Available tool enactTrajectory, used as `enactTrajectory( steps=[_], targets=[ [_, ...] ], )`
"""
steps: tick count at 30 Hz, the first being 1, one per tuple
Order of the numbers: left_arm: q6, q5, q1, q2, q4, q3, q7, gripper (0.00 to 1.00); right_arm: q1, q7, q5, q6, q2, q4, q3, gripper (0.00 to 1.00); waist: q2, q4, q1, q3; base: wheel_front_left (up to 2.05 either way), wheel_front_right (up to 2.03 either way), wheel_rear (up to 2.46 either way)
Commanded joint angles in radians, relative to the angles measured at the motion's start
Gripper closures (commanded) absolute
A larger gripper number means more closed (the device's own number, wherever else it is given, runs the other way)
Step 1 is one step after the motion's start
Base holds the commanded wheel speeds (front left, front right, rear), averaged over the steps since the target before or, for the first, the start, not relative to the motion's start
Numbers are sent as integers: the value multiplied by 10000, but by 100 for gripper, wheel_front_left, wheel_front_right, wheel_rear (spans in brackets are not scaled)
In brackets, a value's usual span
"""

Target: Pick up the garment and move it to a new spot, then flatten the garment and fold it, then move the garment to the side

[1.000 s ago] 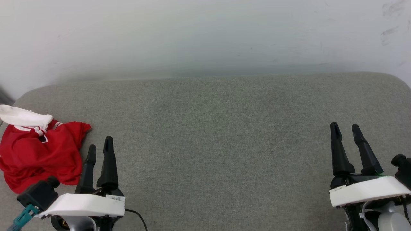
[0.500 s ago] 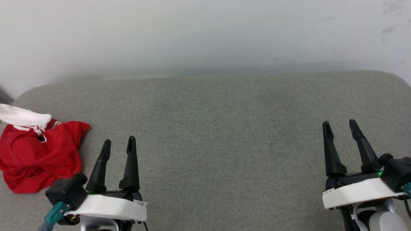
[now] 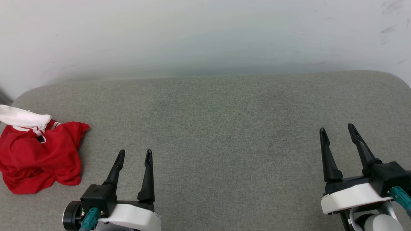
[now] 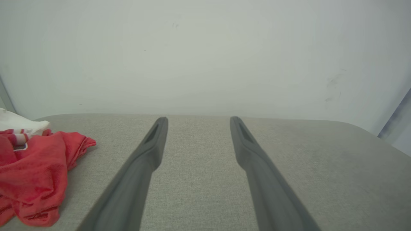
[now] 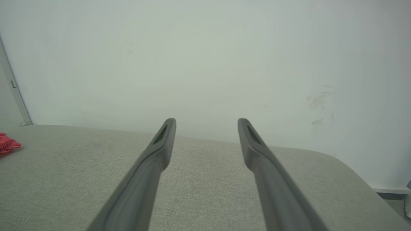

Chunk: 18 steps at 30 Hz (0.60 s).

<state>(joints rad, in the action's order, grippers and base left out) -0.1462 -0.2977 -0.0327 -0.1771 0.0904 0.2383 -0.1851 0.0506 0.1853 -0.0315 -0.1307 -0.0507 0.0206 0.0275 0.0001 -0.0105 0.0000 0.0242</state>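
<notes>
Garment (image 3: 38, 157) lies crumpled, white sleeve (image 3: 22, 117) toward the wall (image 3: 205, 38), axis indistinct.

Left gripper (image 3: 135, 153), right gripper (image 3: 336, 129): each has two long tapered black fingers (image 3: 147, 179) on a white wrist shell (image 3: 131, 218). Black camera block (image 3: 98, 197) beside shell, teal plug (image 3: 90, 218) attached.
</notes>
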Motion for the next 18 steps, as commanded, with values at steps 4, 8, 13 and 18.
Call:
enactTrajectory(
  steps=[4,8,13,18],
  targets=[
    [-234,386,76,-211,17,297,-157,0,-14,144,504,1,5,19,-17,0,-1,-17,0,5,0,0,0],
    [-346,626,66,-285,40,517,-234,0,-31,234,796,1,5,-6,-78,0,-1,-30,0,11,0,0,0],
    [-127,564,-70,-146,129,482,-332,0,-70,338,669,1,6,-44,-168,0,-1,-38,0,4,0,0,0],
    [430,568,-283,230,259,-95,-431,0,-121,445,-10,1,7,-168,-214,0,-1,-31,0,-10,0,0,0]
  ],
)
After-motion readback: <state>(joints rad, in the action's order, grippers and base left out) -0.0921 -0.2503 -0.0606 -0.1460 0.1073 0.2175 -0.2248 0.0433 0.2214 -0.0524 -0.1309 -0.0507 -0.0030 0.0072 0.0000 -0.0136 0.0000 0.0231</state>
